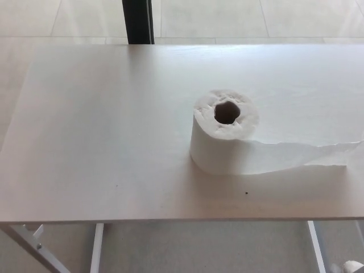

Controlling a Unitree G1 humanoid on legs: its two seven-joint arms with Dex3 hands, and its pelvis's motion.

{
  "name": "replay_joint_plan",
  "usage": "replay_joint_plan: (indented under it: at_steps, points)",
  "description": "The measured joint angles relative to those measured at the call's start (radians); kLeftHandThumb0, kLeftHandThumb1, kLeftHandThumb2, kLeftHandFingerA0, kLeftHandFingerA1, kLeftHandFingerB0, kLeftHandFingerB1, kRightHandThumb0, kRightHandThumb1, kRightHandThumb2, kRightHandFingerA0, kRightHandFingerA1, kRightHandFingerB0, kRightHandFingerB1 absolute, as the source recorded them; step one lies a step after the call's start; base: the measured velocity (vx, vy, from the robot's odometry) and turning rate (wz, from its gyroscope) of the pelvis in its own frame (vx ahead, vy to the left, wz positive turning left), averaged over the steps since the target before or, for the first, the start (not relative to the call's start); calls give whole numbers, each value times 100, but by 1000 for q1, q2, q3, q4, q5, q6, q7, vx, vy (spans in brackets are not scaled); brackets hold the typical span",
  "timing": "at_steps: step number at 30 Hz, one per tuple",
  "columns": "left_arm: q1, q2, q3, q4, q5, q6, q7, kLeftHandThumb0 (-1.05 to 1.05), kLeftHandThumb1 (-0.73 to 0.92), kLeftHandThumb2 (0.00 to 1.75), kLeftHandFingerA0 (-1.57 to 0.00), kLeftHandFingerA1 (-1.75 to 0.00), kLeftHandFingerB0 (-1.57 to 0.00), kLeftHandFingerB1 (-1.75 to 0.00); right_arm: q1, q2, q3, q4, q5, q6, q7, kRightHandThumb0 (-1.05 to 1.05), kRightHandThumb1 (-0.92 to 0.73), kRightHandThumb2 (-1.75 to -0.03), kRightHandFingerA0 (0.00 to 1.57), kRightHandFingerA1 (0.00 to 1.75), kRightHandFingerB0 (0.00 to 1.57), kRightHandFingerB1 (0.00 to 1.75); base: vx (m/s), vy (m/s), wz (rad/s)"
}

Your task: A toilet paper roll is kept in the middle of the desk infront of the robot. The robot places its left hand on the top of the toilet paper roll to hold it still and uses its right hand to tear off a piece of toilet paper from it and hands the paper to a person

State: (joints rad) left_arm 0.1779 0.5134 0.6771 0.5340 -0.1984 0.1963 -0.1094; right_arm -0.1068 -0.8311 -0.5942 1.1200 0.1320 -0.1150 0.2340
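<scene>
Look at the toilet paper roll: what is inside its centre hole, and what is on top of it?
The toilet paper roll stands upright on the desk. Its hole is dark and looks empty; the bottom is hidden in shadow. Nothing rests on top, and neither hand is in view.

A bare indoor test space: a plain white desk (114, 142) on metal legs (96, 247) over pale floor tiles (227, 20).

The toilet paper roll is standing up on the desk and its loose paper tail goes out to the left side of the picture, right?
Not quite. The toilet paper roll does stand upright on the desk, but its loose paper tail runs out to the right side of the picture, not the left. The head view shows it.
</scene>
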Motion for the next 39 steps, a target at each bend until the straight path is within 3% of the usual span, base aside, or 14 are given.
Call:
replay_joint_plan:
  at_steps: [1, 2, 6, 7, 9, 10, 11, 12, 14, 15, 22, 24, 27, 39]
  points:
    - [-14, 1, -1, -28, 0, 4, 3, -70, 53, 103, -69, -74, -71, -66, -10, 1, -3, -15, 1, -3, 0, -82, -54, -97, 33, 79, 14, 54, 0, 0, 0]
    - [-32, 1, -3, -68, 0, 11, 6, -78, 71, 61, -70, -68, -74, -55, -22, 2, -5, -36, 2, -7, 0, -88, -56, -98, 35, 85, 15, 59, 0, 0, 0]
    - [-100, 1, -20, -212, -2, 40, 14, -58, 76, 62, -63, -57, -62, -46, -64, 13, -5, -113, 5, -20, 0, -105, -80, -63, 52, 121, 19, 83, 0, 0, 0]
    - [-120, 1, -30, -245, -1, 48, 15, -50, 77, 63, -61, -53, -59, -49, -72, 19, -4, -133, 5, -22, 0, -72, -23, -99, 61, 97, 1, 63, 0, 0, 0]
    - [-165, 0, -60, -316, 2, 64, 20, -41, 79, 63, -57, -54, -59, -51, -89, 35, 3, -180, 5, -27, 0, -79, -24, -100, 58, 99, 1, 65, 0, 0, 0]
    - [-180, 0, -71, -337, 3, 70, 21, -34, 83, 65, -49, -56, -47, -50, -94, 42, 6, -196, 5, -29, 0, -105, -78, -66, 26, 134, 10, 90, 0, 0, 0]
    - [-205, 0, -91, -372, 7, 80, 25, -34, 82, 65, -51, -58, -45, -50, -101, 54, 12, -226, 4, -31, 0, -105, -78, -65, 17, 134, 4, 87, 0, 0, 0]
    - [-231, 0, -112, -399, 12, 88, 27, -38, 82, 64, -50, -60, -43, -50, -105, 66, 20, -257, 3, -31, -1, -101, -56, -97, 29, 96, 11, 70, 0, 0, 0]
    - [-280, -1, -155, -446, 23, 100, 31, -52, 77, 63, -59, -67, -47, -51, -114, 89, 38, -318, 1, -31, -1, -84, -53, -99, 27, 82, 5, 57, 0, 0, 0]
    - [-320, -4, -191, -476, 33, 106, 33, -51, 78, 63, -58, -66, -47, -51, -119, 107, 54, -364, -2, -31, -2, -79, -69, -60, 24, 98, 14, 60, 0, 0, 0]
    - [-511, -27, -414, -593, 108, 140, 33, -52, 74, 63, -68, -71, -45, -49, -130, 185, 166, -602, -20, -25, -1, -64, -60, -59, 28, 67, 31, 43, 0, 0, 0]
    - [-565, -40, -483, -617, 134, 150, 33, -47, 75, 62, -90, -104, -54, -50, -131, 202, 204, -672, -27, -19, 1, -63, -62, -59, 30, 63, 29, 38, 0, 0, 0]
    - [-633, -56, -575, -637, 175, 160, 34, -49, 77, 63, -69, -79, -56, -49, -131, 215, 255, -759, -40, -11, 3, -59, -46, -82, 30, 62, 26, 48, 0, 0, 0]
    - [-835, -97, -893, -634, 341, 168, 33, -55, 74, 62, -66, -64, -56, -51, -134, 249, 429, -982, -90, 25, 10, -43, -62, -58, 39, 57, 44, 37, 0, 0, 0]
